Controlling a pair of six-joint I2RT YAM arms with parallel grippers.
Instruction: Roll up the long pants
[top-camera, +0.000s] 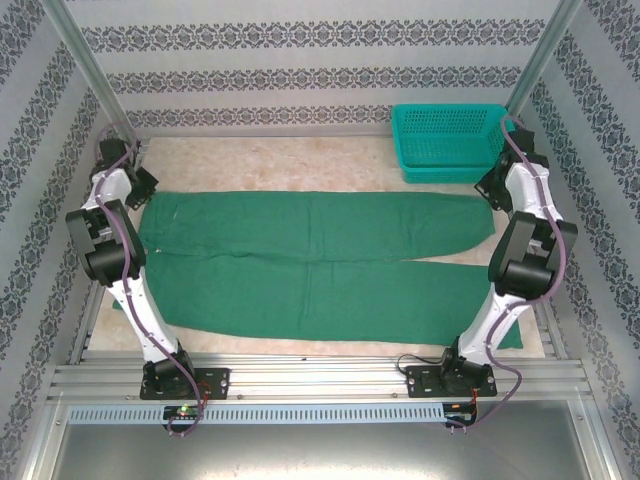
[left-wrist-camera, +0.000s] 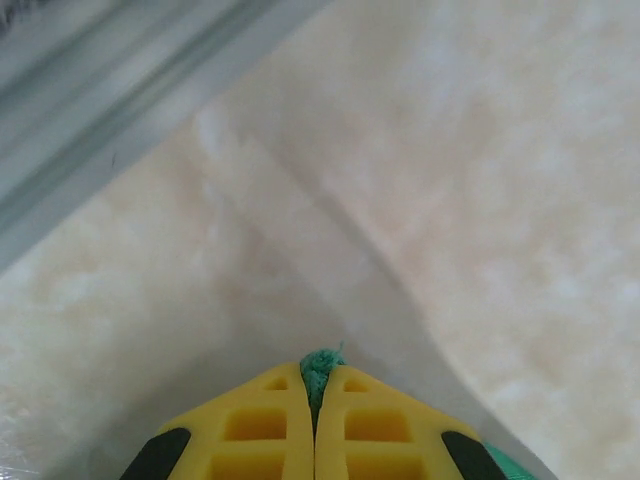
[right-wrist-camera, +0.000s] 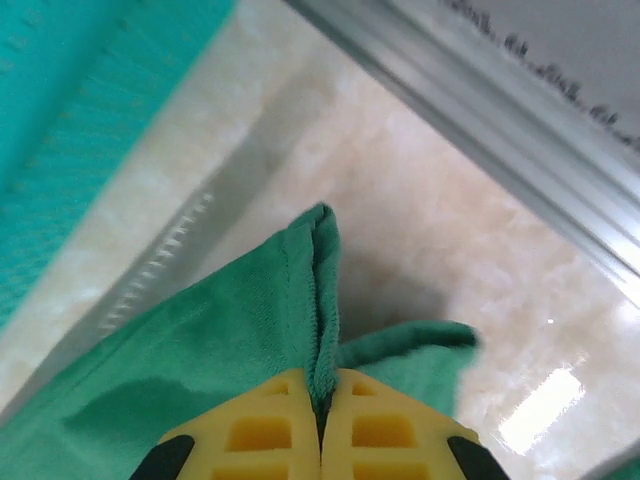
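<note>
The long pants (top-camera: 320, 262) lie spread flat on the desk (top-camera: 300, 160). The waist is toward my left arm, and the two legs run side by side across to my right arm. No roll is started yet. I judge they are laid out like this so that the cloth is smooth and straight before the rolling. I think I hold the two far corners to pull the cloth tight or to begin a fold.

My left pincer (left-wrist-camera: 317, 385) is at the far corner of the waist end. Its yellow fingers (left-wrist-camera: 250, 430) are pressed together, and only a small tuft of green cloth comes out between them. So this grip is thin, on the very edge.

My right pincer (right-wrist-camera: 322, 390) is at the hem of the farther leg, near the teal basket (top-camera: 445, 140) but apart from it. It is also closed on the cloth, and here the bite is deeper. A fold of the hem stands up between the fingers, and more cloth spreads on both sides.

I think the left grip could slip if I pull strongly.
</note>
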